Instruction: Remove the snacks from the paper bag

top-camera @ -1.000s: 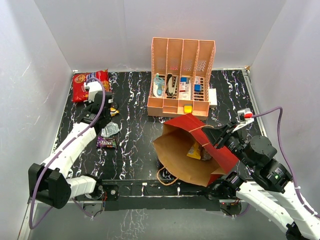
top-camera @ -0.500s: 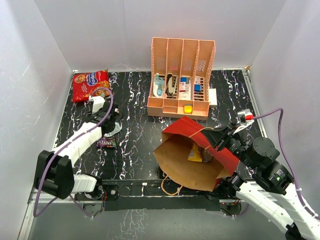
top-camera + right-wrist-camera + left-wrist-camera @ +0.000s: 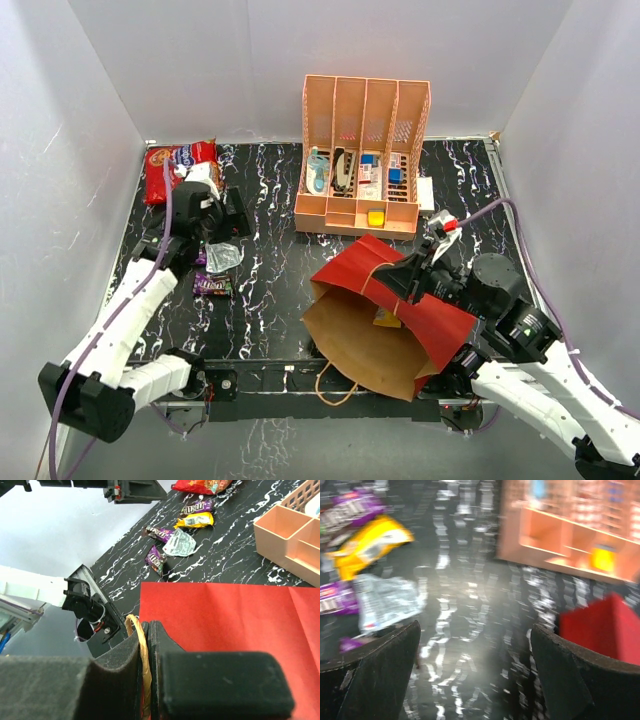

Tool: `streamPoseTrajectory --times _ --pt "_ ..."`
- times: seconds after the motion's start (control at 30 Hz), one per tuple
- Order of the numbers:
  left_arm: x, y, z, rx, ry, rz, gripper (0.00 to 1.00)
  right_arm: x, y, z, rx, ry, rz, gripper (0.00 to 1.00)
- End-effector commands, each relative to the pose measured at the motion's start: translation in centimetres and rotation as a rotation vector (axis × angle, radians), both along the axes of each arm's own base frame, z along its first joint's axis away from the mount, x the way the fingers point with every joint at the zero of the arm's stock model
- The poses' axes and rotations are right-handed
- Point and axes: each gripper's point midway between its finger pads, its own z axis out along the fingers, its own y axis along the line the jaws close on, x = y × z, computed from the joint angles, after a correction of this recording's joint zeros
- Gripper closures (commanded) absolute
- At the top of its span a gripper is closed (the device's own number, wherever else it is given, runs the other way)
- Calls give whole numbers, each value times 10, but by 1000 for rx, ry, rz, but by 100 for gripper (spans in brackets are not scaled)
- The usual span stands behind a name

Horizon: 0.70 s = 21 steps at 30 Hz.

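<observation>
You've got the paper bag (image 3: 355, 340) tilted, red outside, brown kraft mouth gaping down-left, with a yellow packet (image 3: 385, 318) sitting inside. Over on the left: red cookie bag (image 3: 165, 168) at the back, silver packet (image 3: 222, 256) and purple packet (image 3: 213, 284) nearer.

The black marbled table (image 3: 270, 250) carries a peach rack (image 3: 362, 150) at twelve o'clock, a red cookie bag (image 3: 165, 170) at ten, a silver packet (image 3: 222, 257) and a purple packet (image 3: 213, 284) at nine, and a tipped paper bag (image 3: 425, 318) at five.
</observation>
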Motion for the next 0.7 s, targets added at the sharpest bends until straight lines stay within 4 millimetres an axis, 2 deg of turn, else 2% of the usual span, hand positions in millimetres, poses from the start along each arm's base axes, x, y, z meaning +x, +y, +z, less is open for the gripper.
streamPoseTrajectory --times 0.0,0.07,0.17,0.27,0.4,0.5,0.6,0.67 --pt "-36 -84 54 -341 -80 -451 9 1 12 19 67 -71 48 92" --pt "-51 -98 68 -427 -125 -543 9 5 13 20 83 -69 36 92" --pt "-73 -119 76 -523 -137 -699 10 15 13 19 92 -63 -10 92" --pt "-98 -140 75 -622 -113 -822 10 24 11 19 89 -65 -48 92" --pt "-125 -161 78 -646 -135 -921 11 29 10 22 85 -70 -74 92" --pt "-154 -181 84 -696 -166 -1010 13 31 8 21 86 -71 -88 92" --pt "-181 -199 75 -694 -176 -1084 16 30 7 20 90 -68 -91 92" --pt "-191 -210 60 -636 -179 -1083 16 28 5 20 96 -64 -92 92"
